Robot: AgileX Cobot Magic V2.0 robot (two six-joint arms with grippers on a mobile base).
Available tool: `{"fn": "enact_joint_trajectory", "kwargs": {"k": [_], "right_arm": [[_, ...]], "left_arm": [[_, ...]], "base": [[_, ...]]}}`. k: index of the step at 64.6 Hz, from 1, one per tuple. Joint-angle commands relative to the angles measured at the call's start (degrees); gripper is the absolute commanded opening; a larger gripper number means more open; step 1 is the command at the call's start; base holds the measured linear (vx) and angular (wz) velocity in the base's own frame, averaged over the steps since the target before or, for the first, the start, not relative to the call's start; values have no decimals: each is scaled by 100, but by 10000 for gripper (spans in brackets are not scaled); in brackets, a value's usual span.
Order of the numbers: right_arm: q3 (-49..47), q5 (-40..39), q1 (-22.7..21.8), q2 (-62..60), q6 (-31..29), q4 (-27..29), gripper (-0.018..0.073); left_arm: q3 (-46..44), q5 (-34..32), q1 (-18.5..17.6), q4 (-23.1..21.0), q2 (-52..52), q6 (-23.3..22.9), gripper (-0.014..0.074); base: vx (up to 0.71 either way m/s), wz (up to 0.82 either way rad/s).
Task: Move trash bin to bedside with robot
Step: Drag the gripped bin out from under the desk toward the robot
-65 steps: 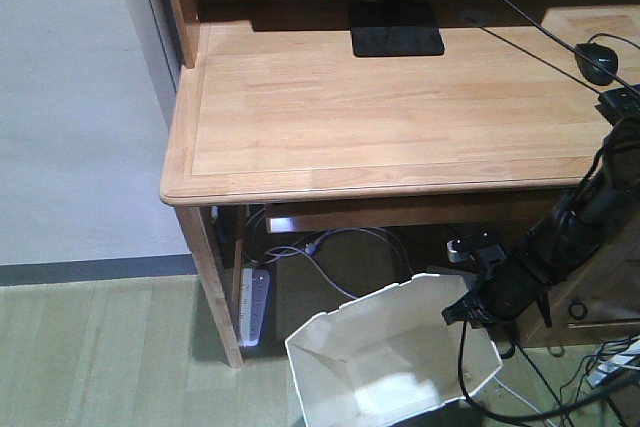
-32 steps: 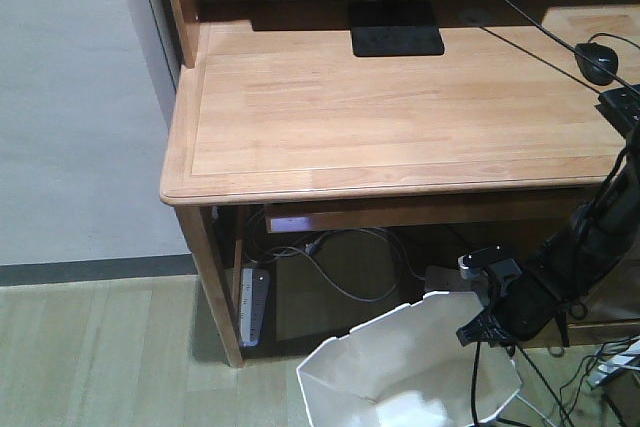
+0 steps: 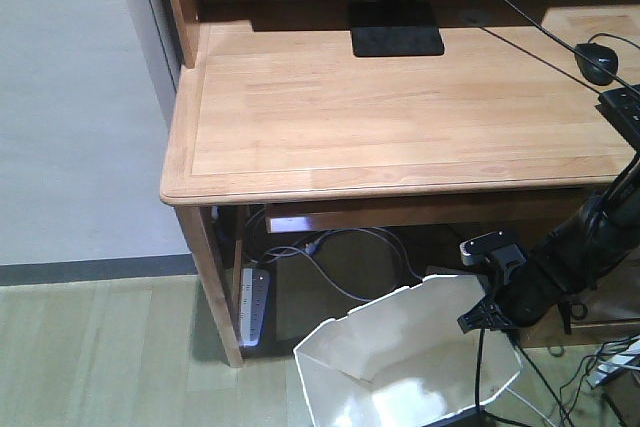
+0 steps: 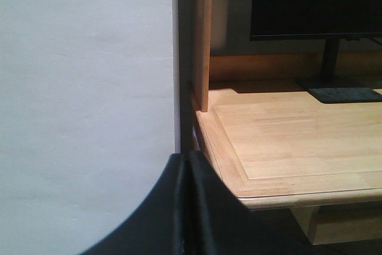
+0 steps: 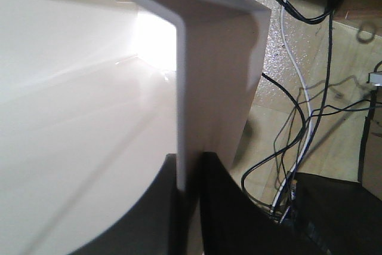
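The white trash bin hangs tilted from my right gripper under the front edge of the light wooden desk, its cream inside facing me. My right gripper, black with looping cables, is shut on the bin's right rim. In the right wrist view the bin's thin wall runs between the two black fingers of the right gripper, one inside and one outside. My left gripper is shut and empty, held back, pointing level toward the wall and the desk's left corner. The bed is out of view.
The wooden desk carries a black monitor stand and a mouse. A white power strip and cables lie under it. More cables run beside the bin. A grey wall is on the left.
The right arm and the bin it holds have shifted to the right over the last second, dipping and then rising slightly. The grip on the rim is unchanged.
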Motion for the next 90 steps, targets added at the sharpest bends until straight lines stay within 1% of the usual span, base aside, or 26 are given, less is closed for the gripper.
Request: {"fn": "enact_joint_trajectory", "kwargs": {"k": [1,12,90], "right_arm": [[-54,332,-20,-402,-34,82,-4],[-54,379,-20,-402,-114,272,-4],[-54,312,-20,-396,-132,273,-3]], "left_arm": [[117,-444,-30,-57,-43,-10,-6],[117,-444,-30,-57,-43,-10,-6],[117,-444,-30,-57,-43,-10,-6]], "base": [[0,0],[0,0],[0,0]]}}
